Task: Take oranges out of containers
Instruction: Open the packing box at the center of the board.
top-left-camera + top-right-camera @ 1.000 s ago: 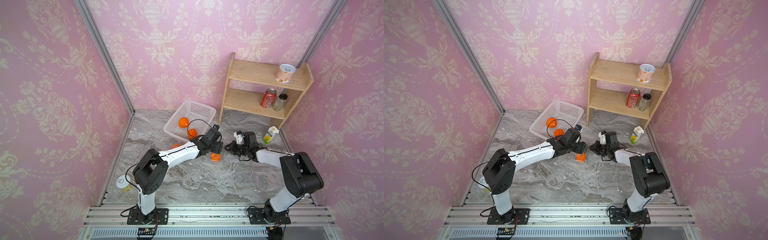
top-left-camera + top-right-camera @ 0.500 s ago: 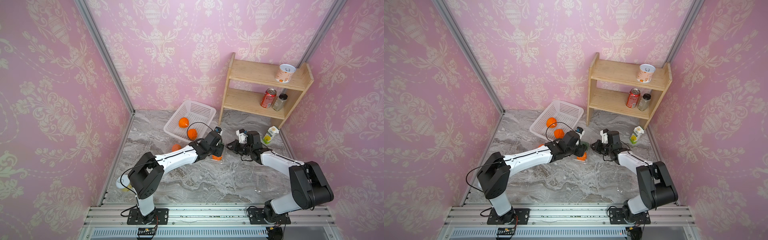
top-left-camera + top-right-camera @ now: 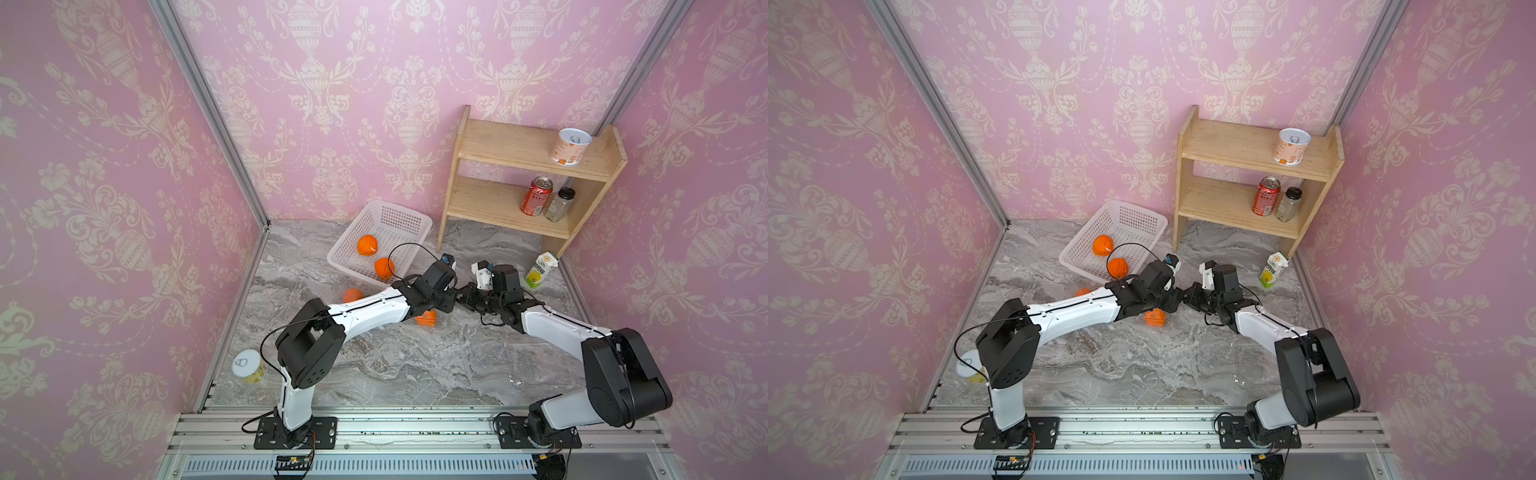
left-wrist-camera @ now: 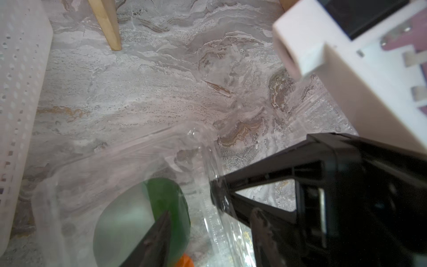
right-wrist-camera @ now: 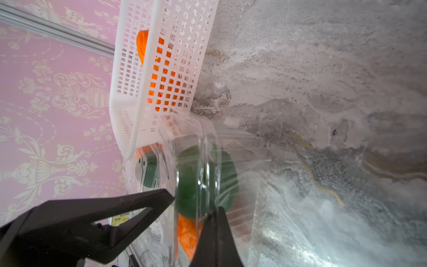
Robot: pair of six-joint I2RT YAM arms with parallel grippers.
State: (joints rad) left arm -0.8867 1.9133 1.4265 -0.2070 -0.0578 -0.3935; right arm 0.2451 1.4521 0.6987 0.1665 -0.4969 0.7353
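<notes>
A clear plastic container (image 4: 129,166) (image 5: 189,129) with a green label is held up over the marble table in front of the white basket. An orange (image 3: 428,319) (image 3: 1156,319) (image 5: 187,233) sits inside it. My right gripper (image 5: 195,204) (image 3: 460,296) is shut on the container's thin rim. My left gripper (image 4: 211,210) (image 3: 451,297) faces it from the other side, jaws apart, with the rim and lid between its fingers. Two oranges (image 3: 367,245) (image 3: 384,268) lie in the basket. Another orange (image 3: 352,295) rests left of my left arm; I cannot tell whether a container holds it.
The white perforated basket (image 3: 399,220) stands just behind the grippers. A wooden shelf (image 3: 519,153) with cans and a jar is at the back right. A juice carton (image 3: 540,270) stands by its foot. A yellow can (image 3: 248,365) sits by the left wall.
My left gripper has moved over the container toward the right gripper, and its jaws have narrowed. My right arm has risen a little, its gripper still shut at the container.
</notes>
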